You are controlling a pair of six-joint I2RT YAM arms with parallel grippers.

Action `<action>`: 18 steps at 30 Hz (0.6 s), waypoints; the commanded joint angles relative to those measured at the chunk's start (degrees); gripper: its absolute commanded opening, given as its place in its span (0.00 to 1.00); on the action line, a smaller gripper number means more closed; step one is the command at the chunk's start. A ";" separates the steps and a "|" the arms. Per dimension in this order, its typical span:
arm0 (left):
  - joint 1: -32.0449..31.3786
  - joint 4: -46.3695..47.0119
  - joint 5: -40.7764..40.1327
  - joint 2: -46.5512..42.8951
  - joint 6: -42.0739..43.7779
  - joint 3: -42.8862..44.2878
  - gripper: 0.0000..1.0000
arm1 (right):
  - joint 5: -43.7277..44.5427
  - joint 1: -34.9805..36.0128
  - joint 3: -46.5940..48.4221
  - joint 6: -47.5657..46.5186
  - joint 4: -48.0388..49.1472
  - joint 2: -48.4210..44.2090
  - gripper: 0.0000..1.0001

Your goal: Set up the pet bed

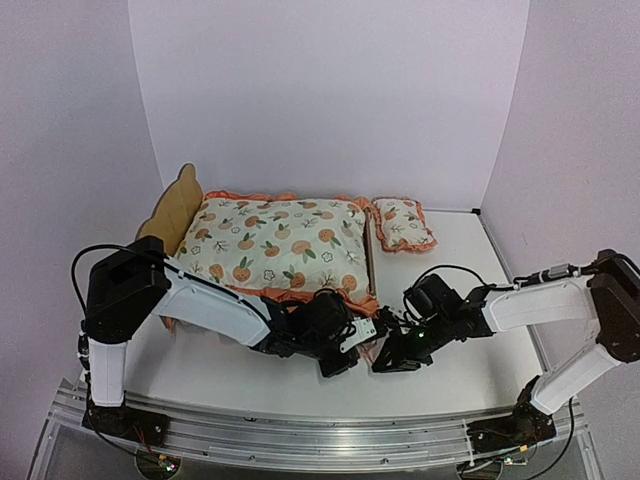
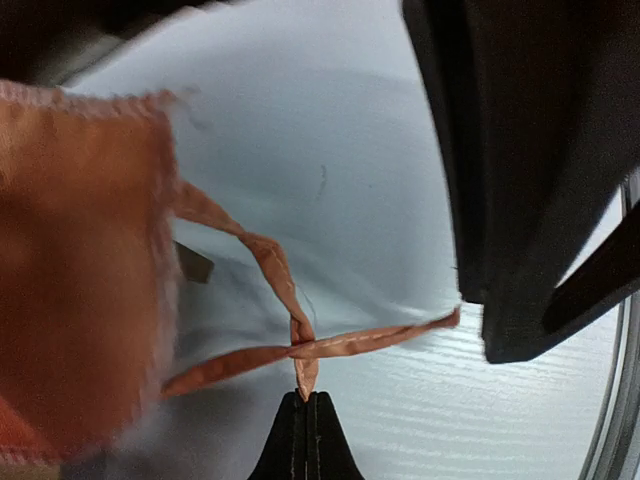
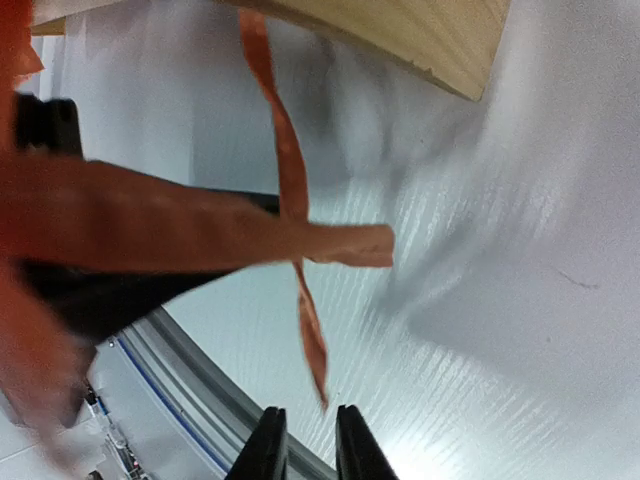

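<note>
While the bed (image 1: 178,212) sits on the left half of the tabletop (image 1: 470,300), with the fruit-print cushion (image 1: 275,245) lying in it and the little pillow (image 1: 402,222) just past its foot end, both arms crowd in at its near right corner around the cushion's thin orange ribbons (image 2: 268,258). The left tool (image 2: 307,398) is pinched tight on the ribbons right where two strands cross. The right tool (image 3: 310,412) stands a narrow crack apart, a ribbon end dangling just above the gap, holding nothing that I can see. The frame looks like light, stiff plywood that would skid if tugged, so I'd take it by a side rail or the footboard edge. The ribbons are limp and probably slippery, best pinched near their ends.
</note>
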 commanded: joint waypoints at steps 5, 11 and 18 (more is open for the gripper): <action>2.73 -2.14 7.19 -5.55 2.58 -1.51 0.00 | -1.01 -0.73 2.69 -3.32 -0.70 -0.68 0.41; 3.38 -5.21 9.77 -8.46 3.73 -4.81 0.00 | 6.52 -0.81 -1.13 -1.03 6.67 -5.51 0.43; 3.67 -0.82 8.60 -8.53 3.35 -7.83 0.00 | 9.44 0.25 -10.39 12.05 29.62 -6.00 0.43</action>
